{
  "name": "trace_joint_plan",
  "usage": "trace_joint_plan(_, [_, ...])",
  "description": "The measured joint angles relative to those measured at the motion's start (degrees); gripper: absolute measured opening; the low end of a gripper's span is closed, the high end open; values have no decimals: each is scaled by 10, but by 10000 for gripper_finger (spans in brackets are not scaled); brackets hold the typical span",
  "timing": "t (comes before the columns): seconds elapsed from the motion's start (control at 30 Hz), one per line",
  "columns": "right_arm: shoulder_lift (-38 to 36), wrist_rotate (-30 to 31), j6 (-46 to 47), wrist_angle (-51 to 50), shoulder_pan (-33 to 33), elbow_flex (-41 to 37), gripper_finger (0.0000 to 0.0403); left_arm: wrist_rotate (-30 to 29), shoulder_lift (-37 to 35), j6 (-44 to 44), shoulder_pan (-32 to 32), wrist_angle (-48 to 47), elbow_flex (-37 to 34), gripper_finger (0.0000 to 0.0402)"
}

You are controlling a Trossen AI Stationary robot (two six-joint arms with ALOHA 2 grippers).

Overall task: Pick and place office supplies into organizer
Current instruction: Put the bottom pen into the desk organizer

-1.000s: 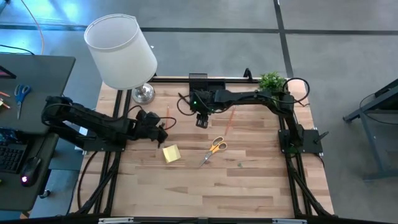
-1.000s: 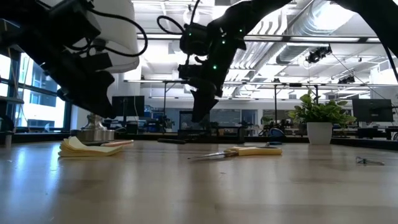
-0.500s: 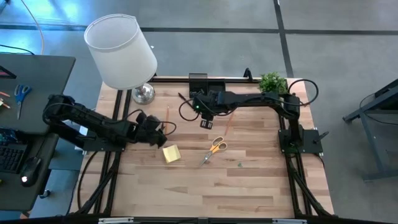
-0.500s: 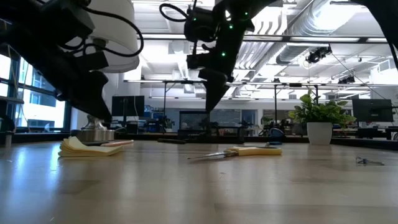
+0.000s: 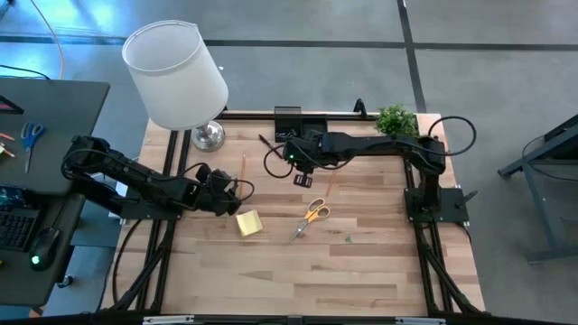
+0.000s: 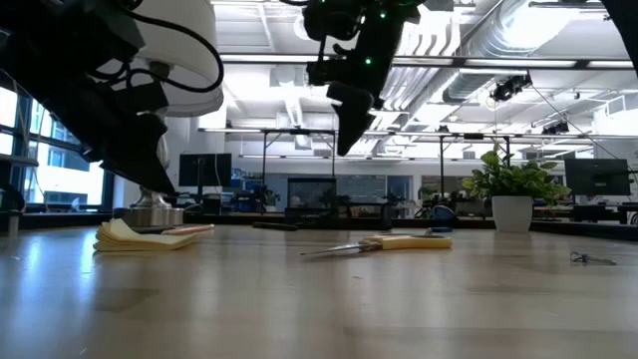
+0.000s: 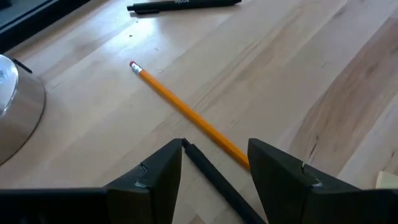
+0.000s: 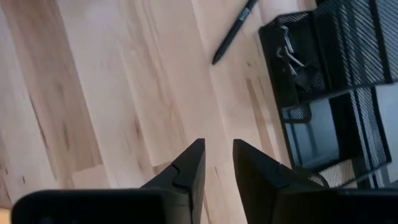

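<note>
The pale wooden plank bench [image 5: 361,271] shows clear grain and a smooth, faintly satin finish. The black wire-mesh metal organizer [image 8: 348,68] looks matt and perforated. The slim orange pencil [image 7: 186,115], a painted wooden one, has a light sheen, and the black plastic pen [image 7: 183,4] looks semi-gloss. The round polished metal lamp base [image 7: 15,106] is mirror-bright under a white fabric-like lampshade [image 5: 176,72]. The yellow paper sticky-note pad [image 5: 248,223] is matt.
</note>
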Motion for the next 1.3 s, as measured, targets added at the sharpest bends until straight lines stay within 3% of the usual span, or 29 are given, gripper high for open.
trace_joint_plan(0.1, [-14, 2, 1, 15, 0, -33, 71, 0, 0, -3, 0, 0, 0, 172])
trace_joint_plan(0.27, [-79, -4, 24, 90, -4, -152, 71, 0, 0, -3, 0, 1, 0, 172])
trace_joint_plan(0.53, [-242, -32, 27, 324, -4, -355, 71, 0, 0, -3, 0, 15, 0, 173])
trace_joint_plan(0.7, [-304, -63, 26, 432, -4, -443, 71, 6, 0, 1, 0, 24, 0, 173])
trace_joint_plan(1.03, [-324, -56, 29, 575, -5, -537, 71, 6, 0, 1, 0, 26, 0, 173])
trace_joint_plan(1.3, [-324, -66, 32, 586, -4, -546, 71, 55, 0, 0, 0, 28, 0, 173])
